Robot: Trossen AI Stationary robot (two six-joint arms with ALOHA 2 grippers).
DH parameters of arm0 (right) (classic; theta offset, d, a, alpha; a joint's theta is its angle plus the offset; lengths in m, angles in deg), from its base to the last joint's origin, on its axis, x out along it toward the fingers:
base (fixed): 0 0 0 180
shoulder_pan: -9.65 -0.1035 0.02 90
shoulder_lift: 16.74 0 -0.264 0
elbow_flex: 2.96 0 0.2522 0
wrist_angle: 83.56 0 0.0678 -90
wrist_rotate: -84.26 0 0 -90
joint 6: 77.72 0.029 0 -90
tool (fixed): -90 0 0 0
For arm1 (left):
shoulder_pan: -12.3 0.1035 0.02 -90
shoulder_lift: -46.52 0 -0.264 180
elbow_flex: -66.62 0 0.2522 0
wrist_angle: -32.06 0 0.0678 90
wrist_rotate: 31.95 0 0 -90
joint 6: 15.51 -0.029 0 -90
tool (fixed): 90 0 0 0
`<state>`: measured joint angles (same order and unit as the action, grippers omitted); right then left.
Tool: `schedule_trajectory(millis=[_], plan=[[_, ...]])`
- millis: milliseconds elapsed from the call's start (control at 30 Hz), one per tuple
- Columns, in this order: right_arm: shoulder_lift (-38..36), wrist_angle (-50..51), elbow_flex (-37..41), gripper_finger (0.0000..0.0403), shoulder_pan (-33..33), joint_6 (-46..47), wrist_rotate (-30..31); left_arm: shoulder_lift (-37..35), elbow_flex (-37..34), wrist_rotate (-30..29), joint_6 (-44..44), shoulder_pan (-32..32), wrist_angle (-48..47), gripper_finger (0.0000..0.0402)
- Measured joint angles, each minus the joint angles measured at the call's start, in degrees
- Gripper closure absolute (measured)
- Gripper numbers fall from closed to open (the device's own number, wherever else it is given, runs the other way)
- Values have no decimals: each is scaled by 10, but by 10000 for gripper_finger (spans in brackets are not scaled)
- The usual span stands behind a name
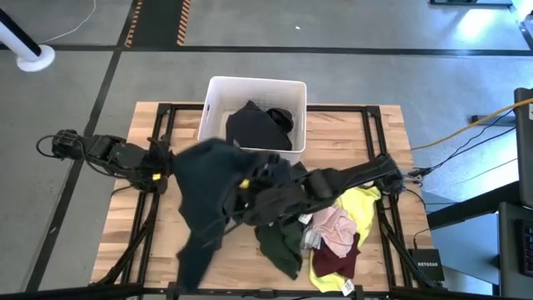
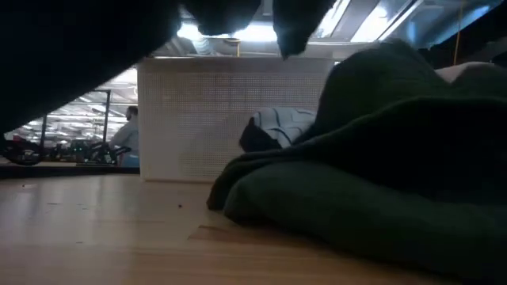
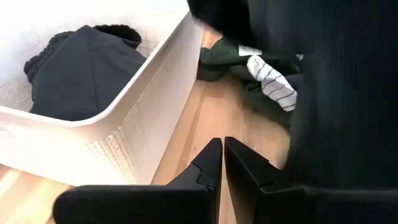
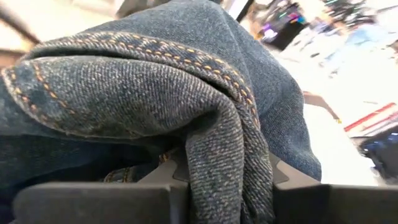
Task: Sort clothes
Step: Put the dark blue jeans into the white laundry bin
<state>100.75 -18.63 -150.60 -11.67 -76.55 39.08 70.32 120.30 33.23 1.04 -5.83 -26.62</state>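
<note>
My right gripper (image 1: 237, 187) reaches in from the table's right, over the table's middle. It is shut on a dark blue denim garment (image 1: 204, 196) with orange stitching (image 4: 155, 81), which is raised over the table's left half. In the low view the garment (image 2: 71, 47) hangs as a dark mass clear of the tabletop. My left gripper (image 3: 222, 152) is shut and empty at the table's left, next to the white bin (image 3: 143, 106), with the hanging garment (image 3: 348, 93) beside it. A pile of dark green (image 1: 279, 246), neon yellow (image 1: 360, 207), pale pink (image 1: 333, 225) and maroon (image 1: 337, 260) clothes lies at the near right. My right gripper pinches a bunched, stitched fold of the denim garment (image 4: 230, 130) between its two fingers, several layers thick. The cloth drapes over and around the fingers and hides their tips. The rest hangs slack below and to the left, one long end (image 1: 196, 262) reaching toward the table's near edge.
The white bin (image 1: 218, 104) stands at the far middle of the table with a black garment (image 1: 258, 127) inside. A striped white piece (image 3: 273, 81) lies among the dark clothes near the bin. Bare wood (image 1: 133, 242) shows at the near left.
</note>
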Motion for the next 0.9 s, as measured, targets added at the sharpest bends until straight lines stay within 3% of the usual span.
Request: schedule_trajectory(millis=[267,533,900], plan=[[-84,-66,-1,323,10,-17,73,-2,0,-4,2,1,-7,389],[-137,-155,-1,323,43,-74,78,-2,0,-4,2,1,-8,389],[-155,-361,-1,323,81,-235,74,-2,0,-4,2,1,-8,389]])
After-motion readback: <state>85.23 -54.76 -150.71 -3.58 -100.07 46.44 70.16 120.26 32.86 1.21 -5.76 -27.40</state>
